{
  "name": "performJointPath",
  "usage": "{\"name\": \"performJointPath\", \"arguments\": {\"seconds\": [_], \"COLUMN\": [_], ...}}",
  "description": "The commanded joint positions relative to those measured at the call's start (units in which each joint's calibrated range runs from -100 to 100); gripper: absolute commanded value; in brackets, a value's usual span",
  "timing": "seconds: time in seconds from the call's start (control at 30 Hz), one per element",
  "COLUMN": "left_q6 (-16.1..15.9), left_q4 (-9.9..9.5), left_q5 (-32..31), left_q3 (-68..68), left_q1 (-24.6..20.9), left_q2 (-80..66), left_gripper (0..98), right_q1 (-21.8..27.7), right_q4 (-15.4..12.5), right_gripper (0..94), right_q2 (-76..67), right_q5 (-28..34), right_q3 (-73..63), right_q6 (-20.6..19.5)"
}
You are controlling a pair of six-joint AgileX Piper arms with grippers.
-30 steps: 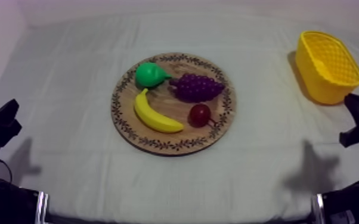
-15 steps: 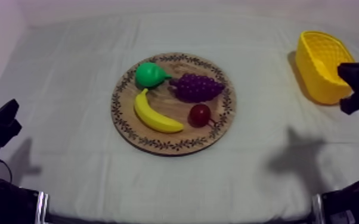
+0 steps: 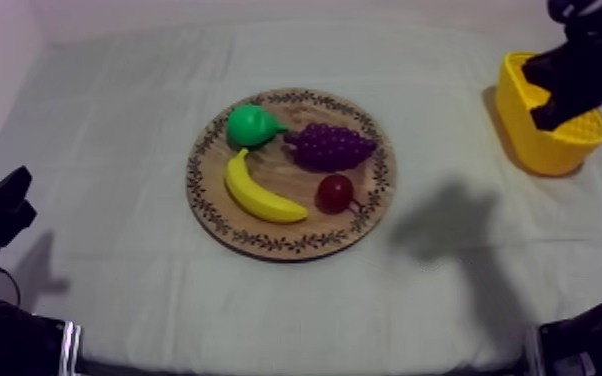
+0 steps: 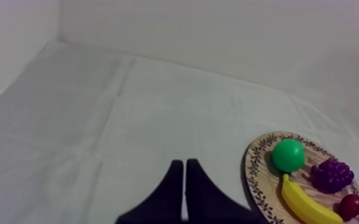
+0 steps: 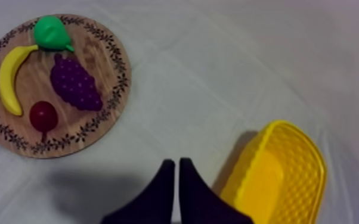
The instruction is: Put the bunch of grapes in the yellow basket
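Jaws together; pear point(image 3: 250, 125) beside grapes point(image 3: 332, 146)

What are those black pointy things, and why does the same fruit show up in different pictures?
Those are parts of a robot. Each black wedge is a gripper, like pinching fingers: the left gripper and the right gripper, both shut, holding nothing. One picture looks down from above the table; the other two look out from just behind each gripper. On a wooden board lie toy grapes, a banana, a pear and a small red fruit. The yellow basket stands near the right gripper.
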Motion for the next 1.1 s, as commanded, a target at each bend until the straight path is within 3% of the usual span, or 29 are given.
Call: {"name": "performJointPath", "arguments": {"seconds": [0.0, 0.47, 0.83, 1.07], "left_q6": [0.00, 0.00, 0.00, 0.00], "left_q4": [-0.02, -0.02, -0.02, -0.02], "left_q5": [0.05, 0.05, 0.05, 0.05], "left_q3": [-0.02, -0.02, -0.02, -0.02], "left_q1": [-0.01, -0.01, -0.01, -0.01], "left_q2": [0.00, 0.00, 0.00, 0.00], "left_gripper": [0.1, 0.1, 0.1, 0.1], "right_q1": [-0.80, -4.65, -6.34, -6.84], "right_q4": [0.06, -0.75, -3.80, -6.78], "right_gripper": [0.5, 0.5, 0.5, 0.5], "right_q2": [5.04, 26.06, 42.09, 50.54], "right_q5": [2.14, 7.21, 14.45, 22.58], "right_q3": [-6.76, -24.47, -38.76, -48.91], "right_q6": [0.41, 4.73, 9.52, 14.10]}}
